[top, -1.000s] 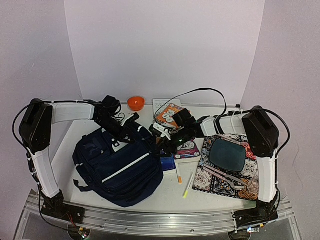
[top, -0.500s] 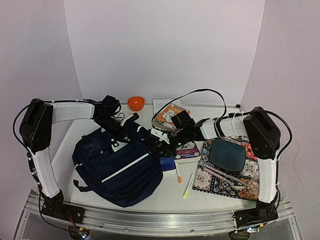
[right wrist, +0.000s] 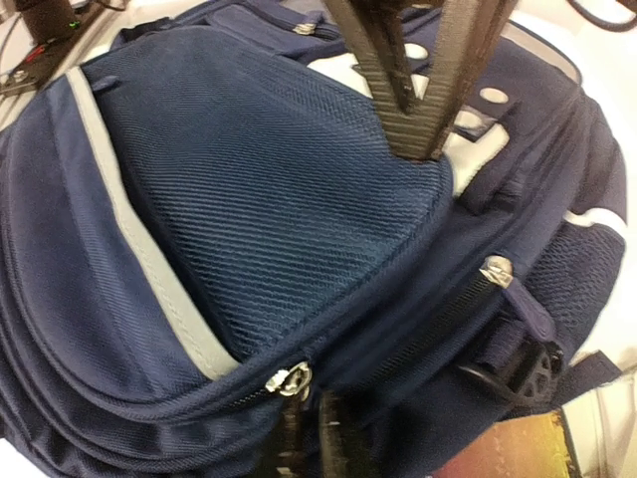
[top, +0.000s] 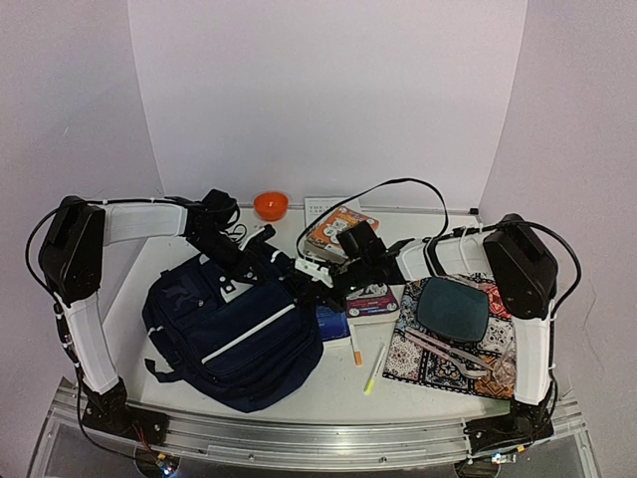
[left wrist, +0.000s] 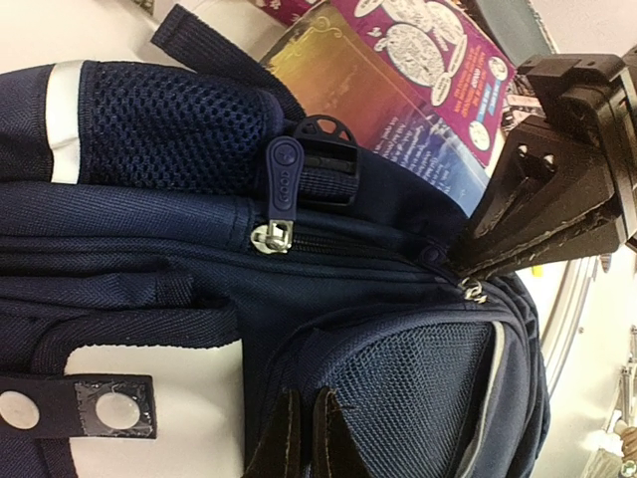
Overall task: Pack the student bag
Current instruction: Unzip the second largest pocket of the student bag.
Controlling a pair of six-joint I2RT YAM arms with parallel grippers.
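White arm links, black joints, black cables

Top view: a fixed camera above and behind the arm bases, looking down and forward over the whole desk. Each wrist view sits very close to the student bag, facing the other across its zipped top (the left sees the right pincer, the right sees the left pincer). All three share that bag end.
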